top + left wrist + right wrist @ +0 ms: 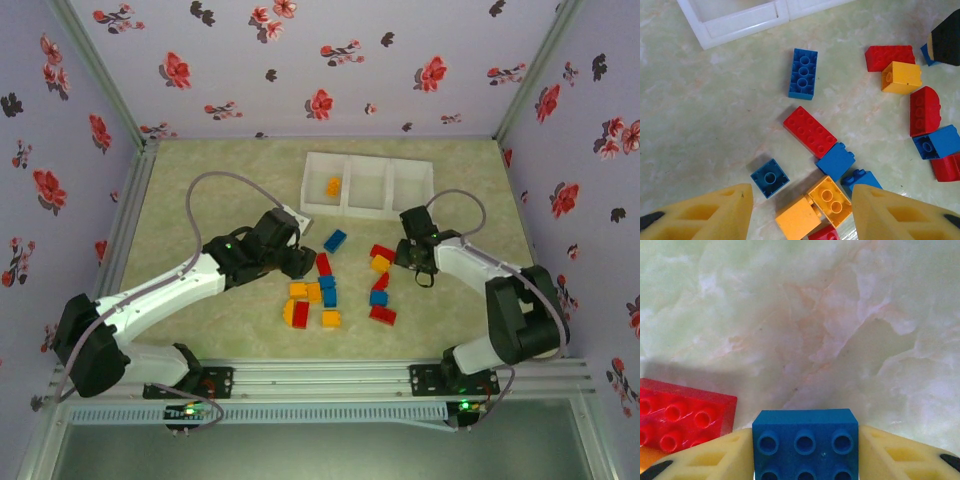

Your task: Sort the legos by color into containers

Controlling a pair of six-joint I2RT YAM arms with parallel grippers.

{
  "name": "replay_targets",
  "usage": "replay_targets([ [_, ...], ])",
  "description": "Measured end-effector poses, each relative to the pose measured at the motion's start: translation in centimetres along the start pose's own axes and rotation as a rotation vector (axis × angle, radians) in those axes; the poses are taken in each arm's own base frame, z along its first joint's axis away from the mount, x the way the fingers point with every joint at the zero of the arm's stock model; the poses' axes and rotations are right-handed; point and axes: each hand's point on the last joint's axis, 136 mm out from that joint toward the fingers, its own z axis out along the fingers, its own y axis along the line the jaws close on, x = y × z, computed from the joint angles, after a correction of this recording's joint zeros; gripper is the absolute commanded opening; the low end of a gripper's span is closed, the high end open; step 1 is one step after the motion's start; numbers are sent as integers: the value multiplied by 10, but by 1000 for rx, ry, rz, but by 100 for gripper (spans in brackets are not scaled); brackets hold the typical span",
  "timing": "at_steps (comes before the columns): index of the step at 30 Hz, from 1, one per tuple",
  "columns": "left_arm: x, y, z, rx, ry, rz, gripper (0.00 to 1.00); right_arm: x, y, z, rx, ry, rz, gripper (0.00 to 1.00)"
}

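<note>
The right jaws are clenched on a small blue plastic brick (805,445). Their yellow ribbed fingers (715,455) lie flat against its two opposite sides with no gap to be seen, and its studs face up. Taking it across the plain side walls rather than over the studs likely gives the pads even faces to press on, so the brick should not twist when raised. Whether it has left the pale marbled bench (815,330) I cannot tell. A red studded brick (680,415) lies close by the left-hand finger; I cannot tell whether they touch.

The left jaws are released, with the fingers (700,212) spread wide and nothing between them. They hang above a knot of loose pieces:
- an orange-yellow pair (815,207);
- a square blue brick (770,177);
- a long red brick (810,131) just beyond these.

That spread probably readies them to drop over a single piece.

Farther out, in the overhead view, the other legos lie mixed on the bench between the two arms, red, blue and orange-yellow together. Beyond them, away from the arm bases, sits the white plastic tray (350,211) of three square compartments in a row. One orange-yellow brick (333,186) lies in its left compartment, and the middle and right ones look bare. So the sorting seems barely begun, and the blue brick would want one of those two free compartments.
</note>
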Motion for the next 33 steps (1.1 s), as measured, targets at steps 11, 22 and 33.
replay_targets([
  [11,-3,-4,-9,-8,-22,18,55,-83,19,-48,-63,-164,-2,51],
  [22,-4,-13,-17,0,-35,41,55,-173,35,-36,-82,-227,3,51],
  [33,-7,-14,-23,3,-54,41,59,-209,46,-3,-68,-196,-37,72],
])
